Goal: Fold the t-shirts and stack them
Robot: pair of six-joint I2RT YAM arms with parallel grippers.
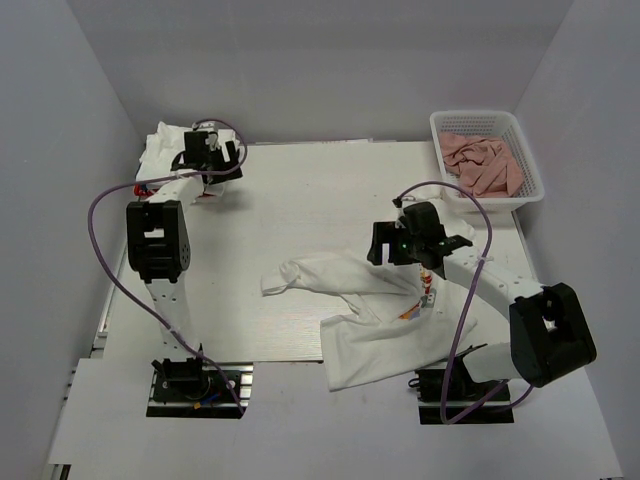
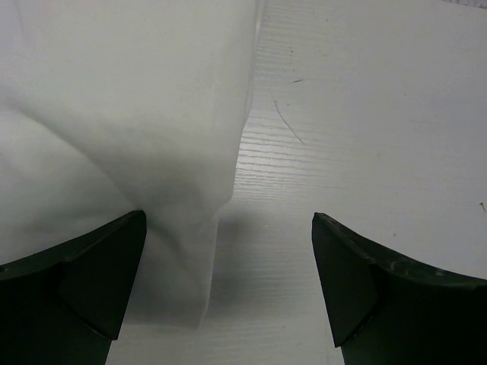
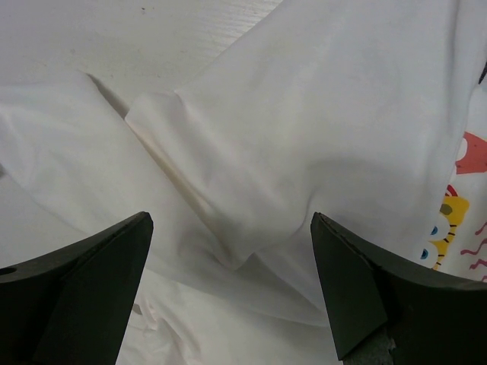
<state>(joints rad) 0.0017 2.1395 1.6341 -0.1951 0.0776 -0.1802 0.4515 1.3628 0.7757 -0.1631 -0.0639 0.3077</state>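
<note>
A white t-shirt with a colourful cartoon print lies crumpled on the table at front right, its lower part hanging over the table's front edge. My right gripper is open just above its upper part; the right wrist view shows folded white cloth between the open jaws and the print at the right. More white t-shirts lie piled at the far left corner. My left gripper is open beside that pile; a white cloth edge fills the left of its wrist view.
A white basket holding salmon-pink cloths stands at the far right. White walls enclose the table on the left, back and right. The wood-grain tabletop lies bare between the arms.
</note>
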